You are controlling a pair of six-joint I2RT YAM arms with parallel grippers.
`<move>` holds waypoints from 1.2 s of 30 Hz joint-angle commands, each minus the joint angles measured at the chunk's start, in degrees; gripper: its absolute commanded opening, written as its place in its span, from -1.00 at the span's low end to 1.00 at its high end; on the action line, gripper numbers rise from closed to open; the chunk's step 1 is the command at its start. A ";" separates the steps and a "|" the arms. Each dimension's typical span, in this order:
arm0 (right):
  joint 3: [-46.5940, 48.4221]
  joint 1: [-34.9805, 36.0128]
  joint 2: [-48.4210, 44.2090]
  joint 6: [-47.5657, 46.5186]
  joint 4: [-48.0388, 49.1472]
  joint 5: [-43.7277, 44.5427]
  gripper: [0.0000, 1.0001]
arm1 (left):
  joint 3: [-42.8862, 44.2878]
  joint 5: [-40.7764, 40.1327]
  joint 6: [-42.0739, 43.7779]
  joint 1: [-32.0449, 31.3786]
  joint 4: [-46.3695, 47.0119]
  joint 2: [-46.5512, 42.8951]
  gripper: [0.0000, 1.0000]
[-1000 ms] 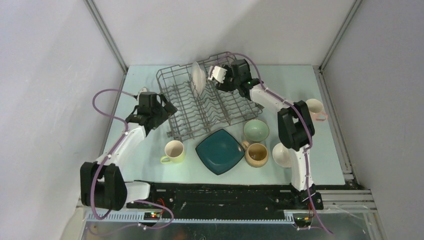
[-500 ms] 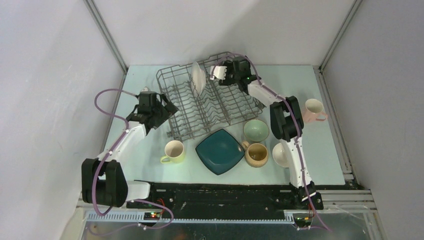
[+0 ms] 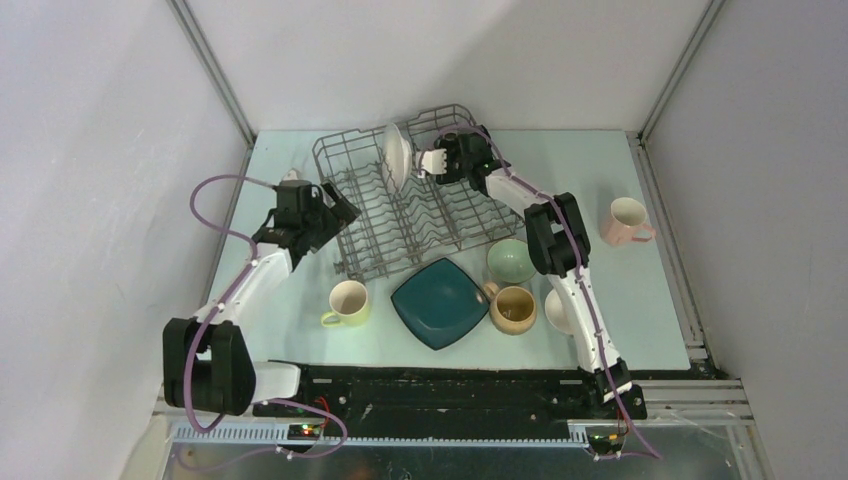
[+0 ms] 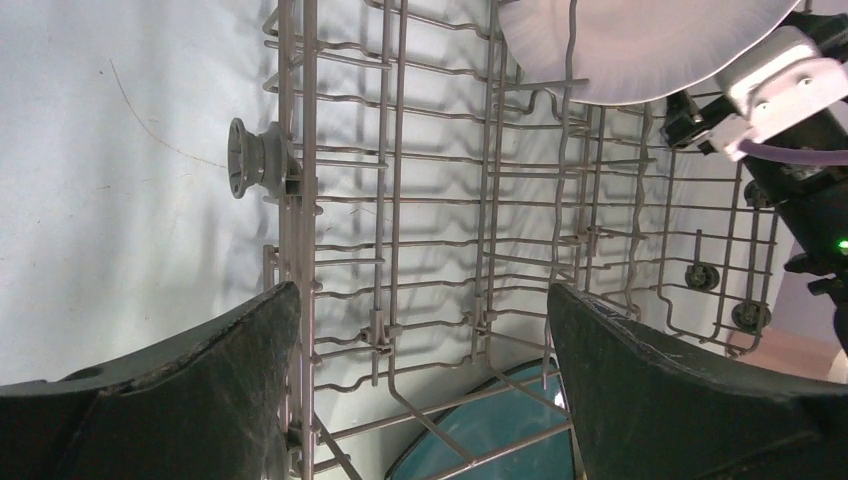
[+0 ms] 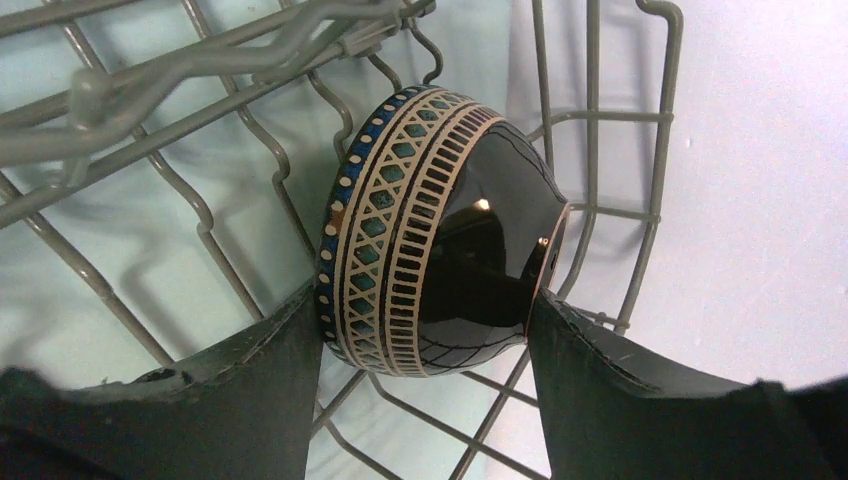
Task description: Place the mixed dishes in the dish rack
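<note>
Right claw lowered since earlier, deeper into dish rack [image 3: 400, 230], gripping patterned dark bowl [image 5: 440, 230]; left claw [image 4: 422, 295] wide over rack's left rim.

The bowl [image 5: 470, 250] is glossy glazed ceramic, the dish rack [image 3: 410, 215] matt grey coated wire.

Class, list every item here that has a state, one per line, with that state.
Grey wire dish rack: partly loaded.
White round plate: on edge in the rack.
Black patterned ceramic bowl: on its side, gripped.
Right end effector: shut on that bowl.
Left end effector: open.
Dark teal square plate: flat on table.
Yellow mug: upright.
Tan mug: upright.
Pink mug: upright.
Pale green bowl: upright.
White bowl: partly hidden.
</note>
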 commanded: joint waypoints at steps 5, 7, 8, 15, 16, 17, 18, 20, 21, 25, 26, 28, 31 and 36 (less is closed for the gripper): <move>0.00 -0.52 -1.20 -2.49 13.73 -0.02 -0.28 | -1.43 1.96 0.00 0.59 3.77 -2.69 0.99; -3.20 -0.42 -1.74 -1.95 19.44 0.05 -0.17 | -1.50 1.90 0.00 0.56 4.10 -2.57 0.99; -4.35 -0.42 -1.86 -1.79 21.14 0.07 -0.12 | -1.54 1.82 0.00 0.58 4.09 -2.36 0.99; -10.20 -0.55 -3.65 1.23 30.36 -1.28 0.80 | -1.61 2.60 0.35 0.54 3.97 -2.15 0.99; -10.24 -0.59 -4.23 1.46 29.75 -1.72 0.80 | -1.61 2.55 0.40 0.56 3.89 -2.28 0.99; -10.55 -0.68 -4.57 2.14 28.90 -1.96 0.81 | -1.57 2.41 0.47 0.58 3.79 -2.49 0.99; -10.68 -0.79 -5.13 2.35 28.45 -2.26 0.82 | -1.50 2.32 0.50 0.54 3.76 -2.58 0.99; -11.34 -0.88 -6.01 2.62 27.59 -2.40 0.83 | -1.38 2.21 0.53 0.59 3.50 -2.78 0.99; -11.88 -0.89 -6.37 2.76 27.06 -2.28 0.84 | -1.33 2.19 0.53 0.54 3.48 -2.79 0.99; -13.86 -1.04 -9.15 2.90 23.88 -2.88 0.85 | -1.03 2.73 0.85 0.57 3.19 -2.94 0.99; -15.57 -1.21 -10.57 3.17 24.05 -3.29 0.86 | -1.06 2.69 0.87 0.50 3.11 -3.03 0.99; -16.77 -1.35 -12.29 4.97 23.07 -4.43 0.87 | -1.19 2.75 0.74 0.48 3.00 -3.36 0.99; -16.06 -1.51 -13.59 6.39 17.06 -6.04 0.87 | -1.42 2.62 0.63 0.43 2.89 -3.92 0.99; -11.95 -1.51 -13.17 9.10 8.13 -6.66 0.92 | -1.61 2.44 0.71 0.27 2.46 -4.87 0.99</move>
